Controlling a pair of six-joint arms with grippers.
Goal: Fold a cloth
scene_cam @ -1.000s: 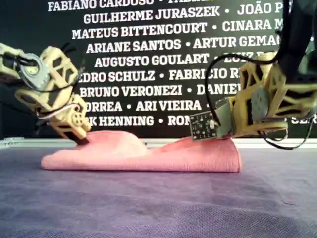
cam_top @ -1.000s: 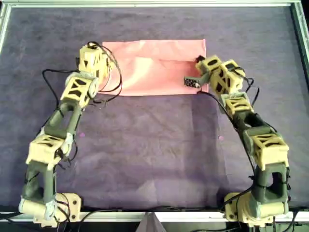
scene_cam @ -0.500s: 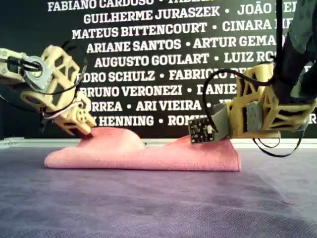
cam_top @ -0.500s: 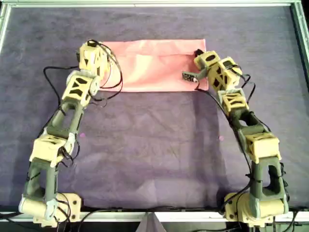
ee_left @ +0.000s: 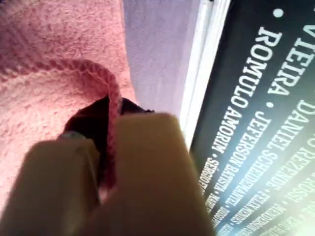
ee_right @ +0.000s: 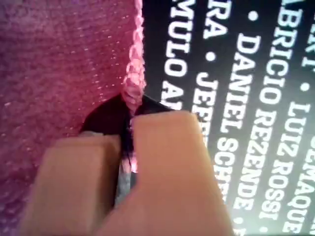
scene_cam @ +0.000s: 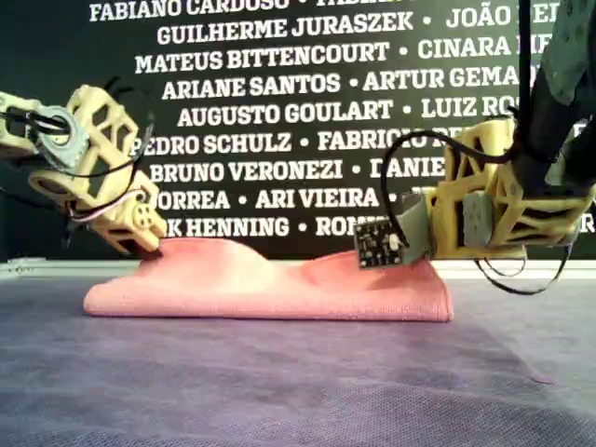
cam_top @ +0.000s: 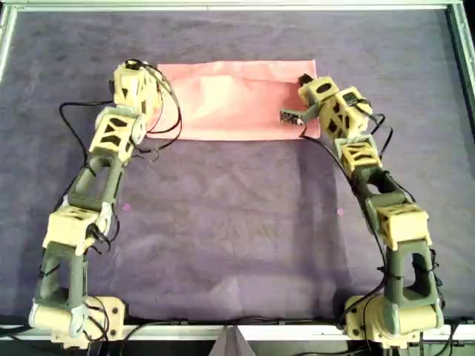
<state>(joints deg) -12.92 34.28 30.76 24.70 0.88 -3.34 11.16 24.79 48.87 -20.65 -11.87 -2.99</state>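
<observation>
The salmon-pink cloth (cam_top: 230, 100) lies doubled over as a wide strip on the far half of the mat, with a low hump in its top layer (scene_cam: 261, 279). My left gripper (cam_top: 142, 74) is at the strip's end on the overhead view's left, shut on the cloth's hemmed edge (ee_left: 109, 147). My right gripper (cam_top: 310, 85) is at the opposite end, shut on the stitched edge (ee_right: 127, 132). In the exterior view both grippers sit low, just above the cloth.
A dark purple felt mat (cam_top: 237, 222) covers the table inside a metal frame (cam_top: 223, 6). A black banner with white names (scene_cam: 298, 112) stands right behind the far rail. Both arms' bases are at the near edge of the overhead view.
Both grippers carried the cloth's edge farther toward the far rail, and the strip grew narrower. The left gripper then shifted toward the overhead view's left, and the hump remained.
</observation>
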